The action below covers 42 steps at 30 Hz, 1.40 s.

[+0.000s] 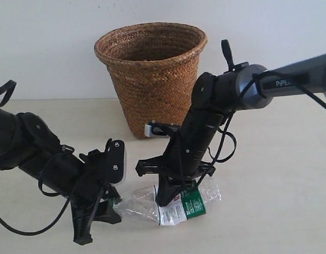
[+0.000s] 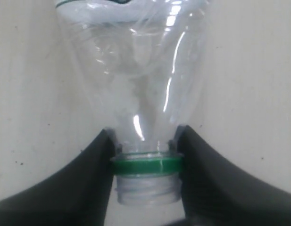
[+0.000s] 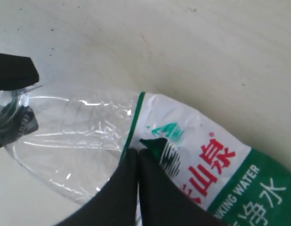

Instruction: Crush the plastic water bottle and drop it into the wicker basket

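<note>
The plastic water bottle (image 1: pixel 202 197) lies flattened on the table in front of the wicker basket (image 1: pixel 152 69), its neck pointing left. My left gripper (image 1: pixel 113 205) is shut on the bottle's neck; in the left wrist view its black fingers (image 2: pixel 95 169) clamp the green ring (image 2: pixel 146 165) below the clear bottle (image 2: pixel 136 70), and the threads show no cap. My right gripper (image 1: pixel 164 200) comes down from above, shut, with its tips pressed onto the bottle (image 3: pixel 79 136). Its gripper tips (image 3: pixel 138 153) touch the edge of the white and green label (image 3: pixel 206 155).
The basket stands upright at the back centre against the white wall. The left gripper's fingers (image 3: pixel 13 75) show at the bottle's neck in the right wrist view. Pale tabletop (image 1: pixel 279 201) lies around the bottle.
</note>
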Each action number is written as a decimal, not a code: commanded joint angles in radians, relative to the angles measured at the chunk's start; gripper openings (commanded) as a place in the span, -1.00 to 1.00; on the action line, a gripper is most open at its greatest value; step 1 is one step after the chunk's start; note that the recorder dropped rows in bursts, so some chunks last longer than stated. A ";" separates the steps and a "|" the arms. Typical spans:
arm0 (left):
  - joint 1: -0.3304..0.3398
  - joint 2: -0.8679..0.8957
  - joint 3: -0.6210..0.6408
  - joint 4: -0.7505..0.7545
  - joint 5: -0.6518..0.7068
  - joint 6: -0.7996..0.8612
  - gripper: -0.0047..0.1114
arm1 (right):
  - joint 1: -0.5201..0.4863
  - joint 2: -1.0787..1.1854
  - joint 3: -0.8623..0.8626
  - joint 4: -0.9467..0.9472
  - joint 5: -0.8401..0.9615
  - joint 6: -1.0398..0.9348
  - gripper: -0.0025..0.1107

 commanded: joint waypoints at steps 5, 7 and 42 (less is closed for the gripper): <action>-0.001 0.054 0.001 0.135 0.004 -0.052 -0.84 | -0.021 0.072 0.032 -0.327 -0.048 0.042 -0.96; -0.001 0.059 0.001 0.148 0.004 -0.052 -0.84 | -0.021 0.072 0.032 -0.326 -0.036 0.042 -0.96; -0.001 -0.007 0.001 0.145 0.013 -0.065 -0.84 | -0.019 -0.178 0.013 -0.189 0.133 -0.146 -0.96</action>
